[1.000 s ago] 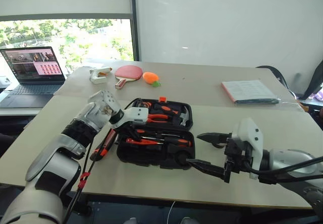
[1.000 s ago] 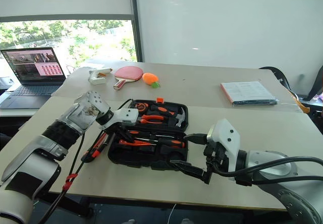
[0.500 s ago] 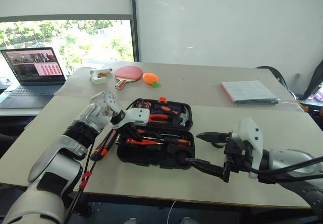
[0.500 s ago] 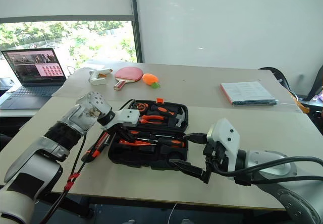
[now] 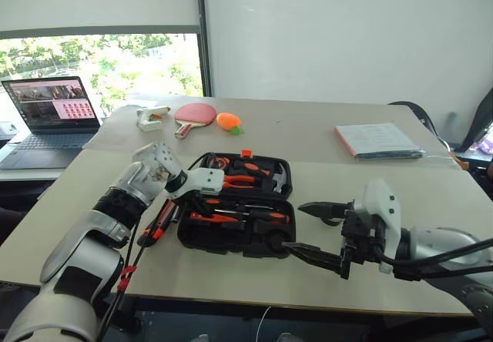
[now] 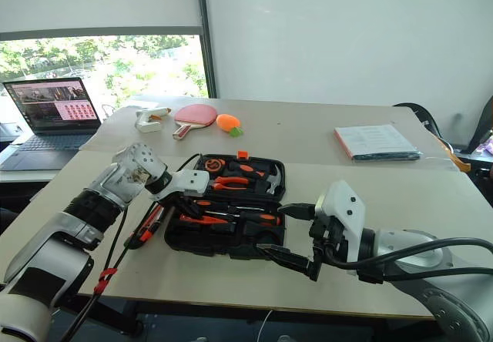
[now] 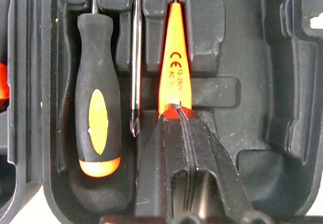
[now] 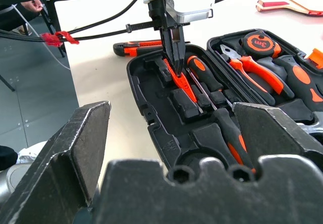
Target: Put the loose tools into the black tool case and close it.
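**Black tool case** [image 5: 235, 215]: moulded plastic clamshell, lying open on the table [image 5: 370, 203]. Judged rigid and, with steel tools aboard, fairly heavy; the lid should swing stiffly on its hinge. Best pushed at the lid's free edge, then pressed near the orange latch [image 5: 247, 153].

**Flat orange tool** [image 7: 170, 62]: slim, tapered, printed with small markings. It lies in a long recess of the near half of the case, directly ahead of the left gripper [image 7: 177, 114]. That gripper's jaws are pressed together, tips resting on the tool's wide end; whether they pinch it or merely press it down cannot be told. Judged light, hard, smooth-sided, liable to slip; take it across the flat faces, mid-length.

**Screwdriver, seated** [image 7: 98, 113]: black rubbery handle with an orange oval inset, in the recess just beside the closed jaws, a bare steel shaft [image 7: 135, 67] between it and the orange tool. Judged stiff, moderate weight, grippy at the handle.

**Utility knife** [image 5: 159, 222]: orange and black, loose on the table beside the case, outside the left jaws. Judged light and narrow; grasp across the middle of the body.

**Right gripper** [image 5: 317, 234]: jaws spread wide, empty, held apart from the case's near corner.

**Pliers** [image 8: 260, 70] and hammer: stowed in the far half.
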### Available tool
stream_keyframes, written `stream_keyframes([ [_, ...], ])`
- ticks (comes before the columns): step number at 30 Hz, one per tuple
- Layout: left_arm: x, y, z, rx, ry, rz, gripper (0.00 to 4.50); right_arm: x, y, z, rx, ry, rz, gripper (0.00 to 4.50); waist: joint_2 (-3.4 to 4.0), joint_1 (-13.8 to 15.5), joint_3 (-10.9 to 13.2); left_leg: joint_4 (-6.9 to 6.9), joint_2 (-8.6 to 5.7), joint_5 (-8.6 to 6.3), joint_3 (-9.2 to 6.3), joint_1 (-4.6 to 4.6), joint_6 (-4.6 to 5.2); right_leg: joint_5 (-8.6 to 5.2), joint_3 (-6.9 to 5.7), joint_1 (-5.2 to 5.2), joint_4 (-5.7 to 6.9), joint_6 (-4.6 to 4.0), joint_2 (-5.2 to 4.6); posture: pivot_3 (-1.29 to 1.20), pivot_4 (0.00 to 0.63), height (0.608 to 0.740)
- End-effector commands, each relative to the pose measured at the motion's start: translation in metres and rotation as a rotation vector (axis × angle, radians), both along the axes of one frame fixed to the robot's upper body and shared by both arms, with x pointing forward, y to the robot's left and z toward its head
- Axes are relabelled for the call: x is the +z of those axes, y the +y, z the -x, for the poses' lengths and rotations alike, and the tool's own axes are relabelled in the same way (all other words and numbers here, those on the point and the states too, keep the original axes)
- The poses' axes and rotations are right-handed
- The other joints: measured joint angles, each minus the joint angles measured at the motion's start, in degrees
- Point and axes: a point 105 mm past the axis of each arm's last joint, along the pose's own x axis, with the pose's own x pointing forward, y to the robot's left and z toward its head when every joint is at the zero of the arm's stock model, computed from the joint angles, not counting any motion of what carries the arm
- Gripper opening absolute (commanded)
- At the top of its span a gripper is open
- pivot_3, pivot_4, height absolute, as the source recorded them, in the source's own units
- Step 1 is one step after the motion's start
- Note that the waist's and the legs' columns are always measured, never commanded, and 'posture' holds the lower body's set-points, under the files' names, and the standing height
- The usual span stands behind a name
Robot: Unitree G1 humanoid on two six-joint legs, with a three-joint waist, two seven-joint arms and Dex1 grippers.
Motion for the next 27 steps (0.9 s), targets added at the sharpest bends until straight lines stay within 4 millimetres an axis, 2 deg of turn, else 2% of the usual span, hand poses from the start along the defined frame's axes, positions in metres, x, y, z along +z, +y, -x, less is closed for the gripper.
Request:
stream_keyframes([
  [1,-0.018,0.016,0.000,0.057,0.025,-0.065,0.03,0.008,0.002,0.000,0.012,-0.039,-0.016,4.50,0.03,0.0,0.0,0.00,0.00,0.00,0.00,0.01,0.00,0.00,0.00,0.00,0.00,0.00,0.00,0.00,0.150,0.737],
  [9,-0.017,0.011,-0.006,0.085,0.018,-0.025,0.03,0.009,0.003,-0.001,0.014,-0.042,-0.019,4.50,0.16,0.1,-0.1,0.01,-0.01,0.01,0.01,0.12,0.01,-0.01,0.02,0.11,0.01,0.02,0.01,0.00,0.150,0.737],
  [13,0.009,0.007,-0.006,0.100,0.012,0.106,0.03,0.012,0.002,-0.001,0.014,-0.047,-0.018,4.50,0.15,0.1,-0.1,0.01,0.00,0.02,0.01,0.09,0.03,-0.01,0.02,0.08,0.01,0.02,0.01,0.00,0.150,0.737],
  [15,0.029,0.008,-0.004,0.142,0.011,0.209,0.03,0.015,0.000,-0.003,0.013,-0.054,-0.018,4.50,0.12,0.0,-0.1,0.01,0.01,0.03,0.01,-0.03,0.03,-0.01,0.02,-0.06,0.01,0.03,0.03,0.00,0.150,0.737],
  [17,0.051,0.020,-0.002,0.234,0.002,0.303,0.54,0.019,-0.002,-0.006,0.015,-0.065,-0.018,4.50,0.05,-0.3,-0.1,0.00,0.03,0.03,0.00,-0.22,0.03,0.02,0.01,-0.22,0.01,-0.02,0.03,0.00,0.150,0.737],
  [19,0.063,0.039,0.005,0.319,-0.008,0.336,1.14,0.020,-0.002,-0.009,0.027,-0.072,-0.009,4.50,-0.05,-0.8,0.0,-0.01,0.06,0.02,-0.02,-0.37,0.04,0.02,0.00,-0.36,0.00,-0.04,0.05,0.00,0.150,0.737],
  [22,0.066,0.058,0.016,0.409,-0.021,0.343,2.19,0.020,-0.002,-0.012,0.049,-0.077,0.004,4.50,-0.05,-1.0,0.0,-0.10,0.05,-0.02,-0.05,-0.40,0.12,0.00,-0.01,-0.41,-0.02,-0.03,0.04,0.00,0.150,0.737],
  [24,0.065,0.081,0.028,0.496,-0.044,0.333,2.79,0.022,-0.002,-0.015,0.068,-0.084,0.010,4.50,-0.03,-0.8,0.0,-0.13,0.05,-0.04,-0.06,-0.39,0.15,-0.03,-0.01,-0.41,-0.04,-0.03,0.02,0.00,0.150,0.737],
  [26,0.061,0.106,0.044,0.610,-0.060,0.322,3.16,0.024,-0.001,-0.019,0.098,-0.090,0.017,4.50,-0.02,-1.0,0.0,-0.13,0.06,-0.04,-0.05,-0.39,0.14,-0.04,0.00,-0.42,-0.06,-0.03,0.00,0.00,0.150,0.737],
  [27,0.060,0.114,0.050,0.647,-0.063,0.316,3.59,0.024,-0.001,-0.020,0.110,-0.091,0.020,4.50,-0.09,-1.4,0.1,-0.13,0.06,-0.04,-0.06,-0.39,0.14,-0.04,-0.02,-0.40,-0.06,-0.03,0.00,0.00,0.150,0.737],
])
